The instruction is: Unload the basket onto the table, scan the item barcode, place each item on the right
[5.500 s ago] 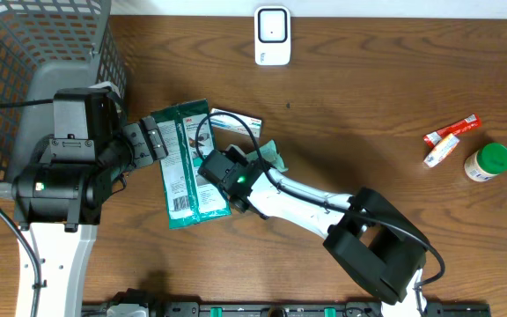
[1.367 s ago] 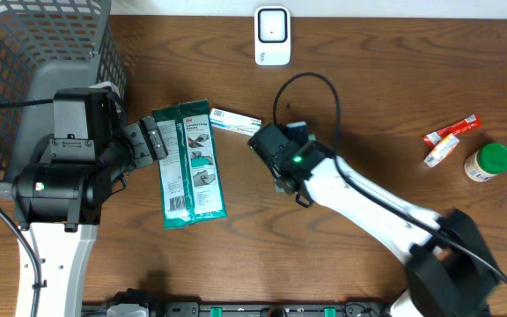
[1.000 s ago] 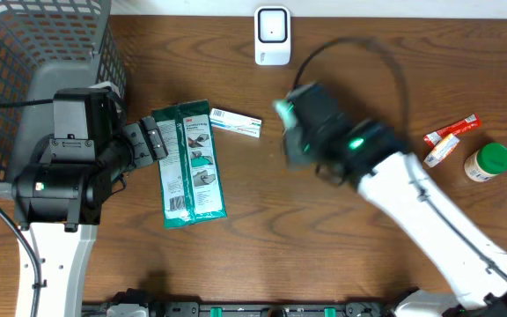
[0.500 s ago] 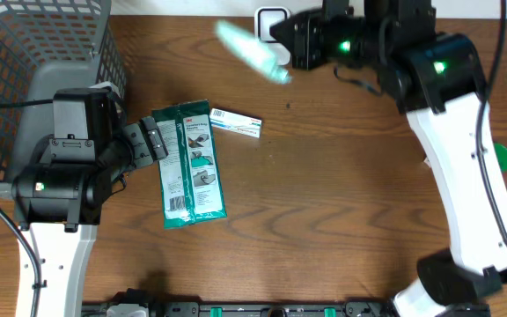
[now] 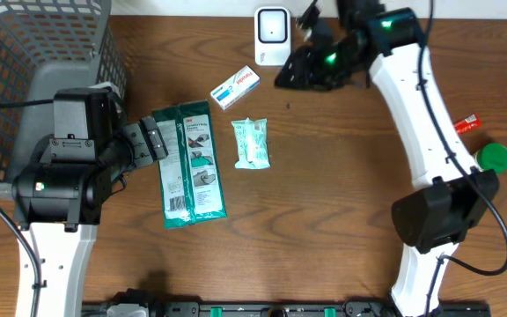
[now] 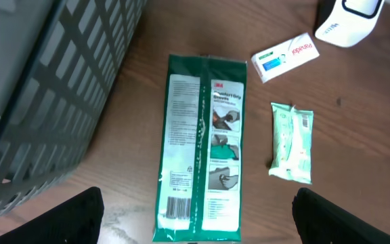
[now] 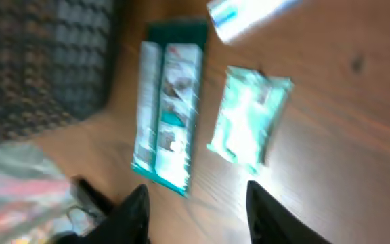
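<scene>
Right gripper [image 5: 294, 75] upper centre near scanner [image 5: 272, 35], jaws apart, empty; small packet [image 5: 252, 143] flat on table [image 5: 341, 202], not facing scanner. Left gripper [image 6: 198, 196] jaws wide, over green pack [image 6: 205, 146].

Green pack [image 6: 202, 149]: small red logo, likely 3M. White box [image 6: 285, 57]: red word, unreadable.

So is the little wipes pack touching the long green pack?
Apart. In the left wrist view the wipes pack lies to the right of the green pack, with a strip of bare table between them.
</scene>
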